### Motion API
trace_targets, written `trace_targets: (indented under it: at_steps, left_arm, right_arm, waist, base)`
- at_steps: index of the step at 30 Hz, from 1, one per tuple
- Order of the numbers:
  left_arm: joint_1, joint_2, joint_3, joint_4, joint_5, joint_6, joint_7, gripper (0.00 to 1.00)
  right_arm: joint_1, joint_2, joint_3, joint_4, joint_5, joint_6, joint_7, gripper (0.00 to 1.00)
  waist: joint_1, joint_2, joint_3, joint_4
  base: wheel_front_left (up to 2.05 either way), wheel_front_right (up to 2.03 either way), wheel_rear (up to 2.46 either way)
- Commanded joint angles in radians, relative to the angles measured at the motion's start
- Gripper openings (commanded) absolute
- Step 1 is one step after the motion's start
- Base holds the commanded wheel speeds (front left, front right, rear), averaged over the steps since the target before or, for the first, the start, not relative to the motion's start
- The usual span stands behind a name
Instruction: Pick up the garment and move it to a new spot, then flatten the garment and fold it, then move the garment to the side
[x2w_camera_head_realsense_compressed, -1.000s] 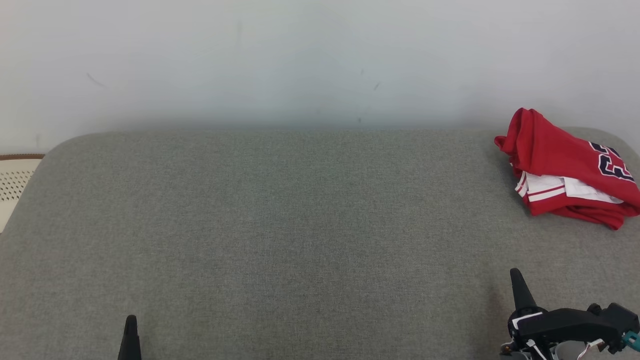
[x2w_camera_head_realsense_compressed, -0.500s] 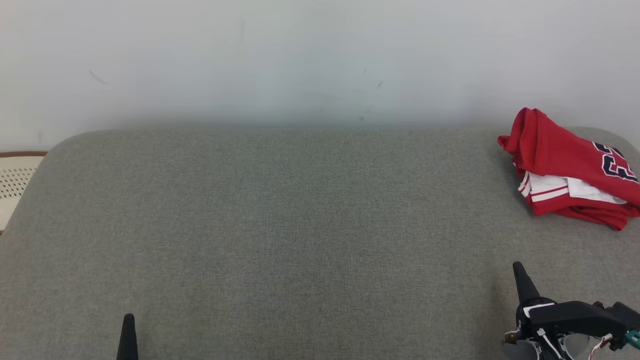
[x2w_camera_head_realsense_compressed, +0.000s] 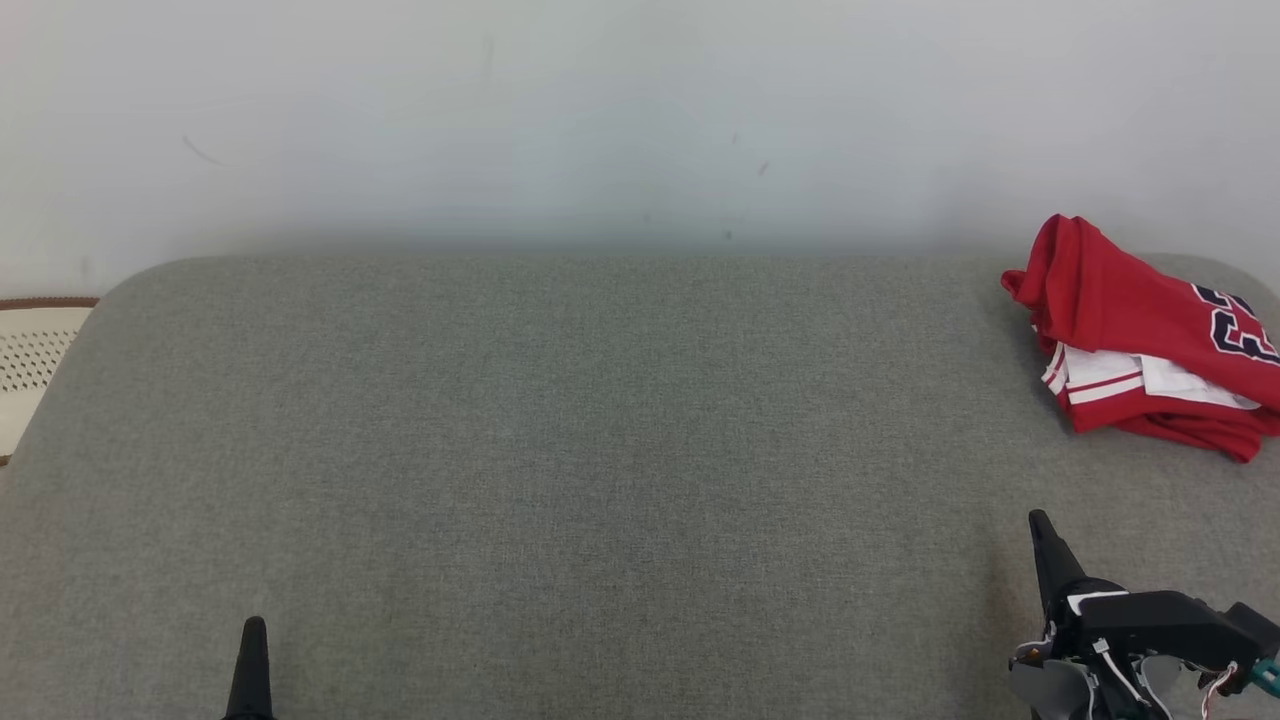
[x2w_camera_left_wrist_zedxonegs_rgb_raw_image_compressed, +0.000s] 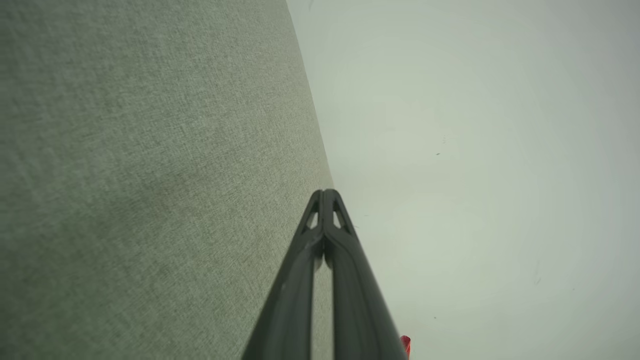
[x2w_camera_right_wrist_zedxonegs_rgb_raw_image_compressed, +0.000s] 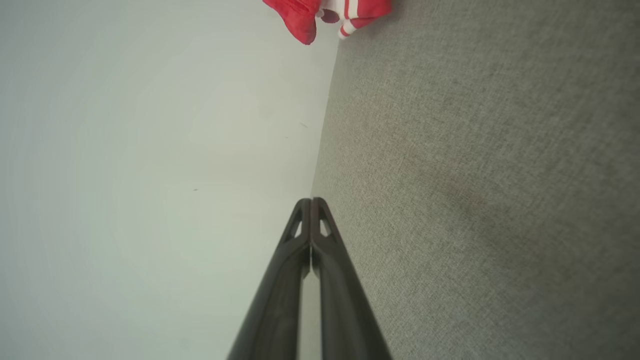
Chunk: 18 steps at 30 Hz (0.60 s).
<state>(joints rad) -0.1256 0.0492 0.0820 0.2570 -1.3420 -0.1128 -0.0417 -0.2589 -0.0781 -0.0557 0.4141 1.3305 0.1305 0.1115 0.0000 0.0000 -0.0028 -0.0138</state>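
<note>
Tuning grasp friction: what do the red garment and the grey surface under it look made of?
Red garment: thin, smooth, matte jersey knit, probably synthetic; soft folds, printed number. Grey surface: coarse woven upholstery, matte; visible weave, rounded padded corners.

Red garment (x2w_camera_head_realsense_compressed: 1140, 340) folded, white trim, lying at cushion's far-right corner.

Broad grey cushion (x2w_camera_head_realsense_compressed: 600, 450) beneath the right gripper (x2w_camera_right_wrist_zedxonegs_rgb_raw_image_compressed: 311, 200) looked like coarse woven cloth, matt, crumpled red and white jersey garment (x2w_camera_head_realsense_compressed: 1120, 300) beyond its tips was smooth, soft fabric, long dark fingers (x2w_camera_right_wrist_zedxonegs_rgb_raw_image_compressed: 280, 300) were dull moulded plastic.
</note>
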Motion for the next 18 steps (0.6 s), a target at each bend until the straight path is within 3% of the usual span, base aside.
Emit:
trace_targets:
  at_steps: [1,18]
  left_arm:
    - [-0.016,0.002,0.004,0.007,-0.035,-0.006,0.007,0.0]
    - [-0.042,0.001,0.01,0.035,-0.158,-0.013,0.032,0.0]
  right_arm:
    - [-0.023,-0.004,-0.007,0.005,0.034,0.0,0.009,0.0]
    - [-0.051,0.0,-0.036,0.035,0.163,0.0,0.047,0.0]
  waist:
    - [0.0,0.0,0.001,0.001]
    - [0.0,0.0,0.005,0.008]
  base:
    - [0.0,0.0,0.0]
    - [0.0,0.0,0.0]
